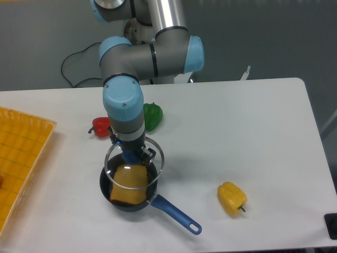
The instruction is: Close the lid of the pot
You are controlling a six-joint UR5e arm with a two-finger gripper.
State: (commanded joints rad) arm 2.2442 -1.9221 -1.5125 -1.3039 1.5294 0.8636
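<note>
The pot [118,203] is a small black saucepan with a blue handle [176,215] pointing to the lower right. A yellow-brown food piece [128,184] lies inside it. The lid [134,162], clear glass with a silver rim, hangs tilted just above the pot's far side. My gripper [131,154] points straight down over the lid's middle and is shut on its dark knob, which the fingers mostly hide.
A green pepper [152,116] and a red pepper [101,126] lie behind the pot. A yellow pepper [231,198] lies to the right. A yellow mesh tray [21,153] stands at the table's left edge.
</note>
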